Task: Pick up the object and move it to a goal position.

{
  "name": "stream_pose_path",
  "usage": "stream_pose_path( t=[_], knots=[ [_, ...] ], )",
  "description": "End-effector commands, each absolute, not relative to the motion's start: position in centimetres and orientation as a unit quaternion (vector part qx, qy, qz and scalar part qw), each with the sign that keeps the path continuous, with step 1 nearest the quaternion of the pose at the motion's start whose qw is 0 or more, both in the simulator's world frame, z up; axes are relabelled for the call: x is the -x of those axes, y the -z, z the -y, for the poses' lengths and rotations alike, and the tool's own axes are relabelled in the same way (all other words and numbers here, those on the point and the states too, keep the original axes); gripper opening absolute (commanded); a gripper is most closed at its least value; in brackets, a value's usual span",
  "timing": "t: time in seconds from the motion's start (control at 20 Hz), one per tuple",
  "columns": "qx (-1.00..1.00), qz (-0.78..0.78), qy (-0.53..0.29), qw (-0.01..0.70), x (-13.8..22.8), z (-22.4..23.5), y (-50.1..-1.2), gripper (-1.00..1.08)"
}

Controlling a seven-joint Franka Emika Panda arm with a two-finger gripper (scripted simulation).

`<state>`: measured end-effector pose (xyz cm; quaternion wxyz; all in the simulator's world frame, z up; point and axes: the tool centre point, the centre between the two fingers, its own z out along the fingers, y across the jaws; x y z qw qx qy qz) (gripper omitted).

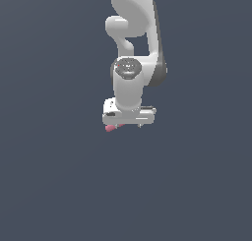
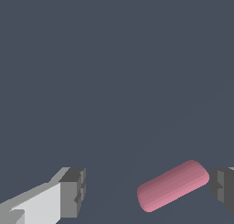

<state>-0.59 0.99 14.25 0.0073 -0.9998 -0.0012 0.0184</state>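
— Where's your object?

— Your pink-red peg (image 2: 172, 185) lies on the worktop (image 2: 114, 72) between the fingers (image 2: 73, 192), nearer one of them, tilted across the gap.

— And the gripper (image 2: 148, 191)?

— Spread wide, holding nothing. Your exterior view shows the peg poking out beneath the hand.

One pink peg (image 2: 172, 185) out there, one pincer (image 2: 148, 191) with two fingers (image 2: 73, 192), one arm (image 1: 130, 53).

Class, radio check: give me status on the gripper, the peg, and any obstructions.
Gripper open, jaws apart. Pink peg lying between the fingers, nearer one, not gripped. Nothing else in view.
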Motion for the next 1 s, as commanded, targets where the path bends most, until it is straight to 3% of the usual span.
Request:
stream_pose_path(
  t=[0.0,0.95],
  knots=[
    [1.0,0.001,-0.018,0.007,0.6,-1.0,-14.3,1.0],
    [0.999,-0.037,-0.007,0.013,0.5,-0.3,-15.1,1.0]
  ],
)
